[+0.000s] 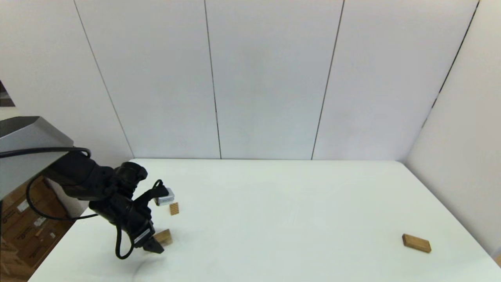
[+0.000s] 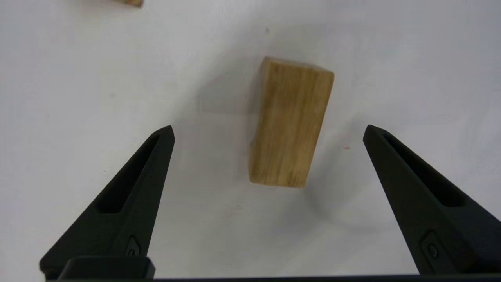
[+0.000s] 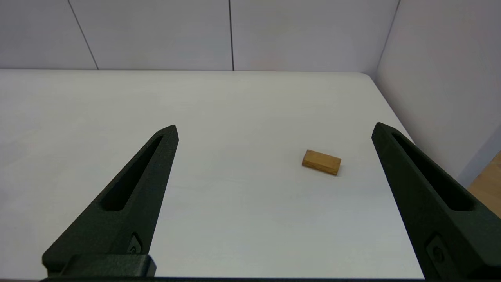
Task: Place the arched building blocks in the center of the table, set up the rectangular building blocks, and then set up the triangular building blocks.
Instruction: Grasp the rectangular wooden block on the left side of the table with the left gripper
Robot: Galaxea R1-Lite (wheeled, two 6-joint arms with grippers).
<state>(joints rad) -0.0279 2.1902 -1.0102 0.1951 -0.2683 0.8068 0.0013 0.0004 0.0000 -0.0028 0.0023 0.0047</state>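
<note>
Left claw [image 2: 268,131] spread wide, holding nothing, hanging just over the arched block [image 2: 290,126], which lies between the fingers but off-centre, touching neither. Block sits near table's [image 1: 274,203] front-left edge, wedge [image 1: 174,208] just behind, brown slab [image 1: 416,243] far right. Prob. light, stiff, smooth wood; grip the long flat sides. Right claw [image 3: 274,129] open, empty, parked.

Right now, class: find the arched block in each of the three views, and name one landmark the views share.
Head view: the arched block lies near the table's front left, partly behind the left hand.
Left wrist view: the block lies mid-picture, ahead of the open fingers.
Right wrist view: not in it; only the brown slab shows.
Shared landmark: the white table.
</note>
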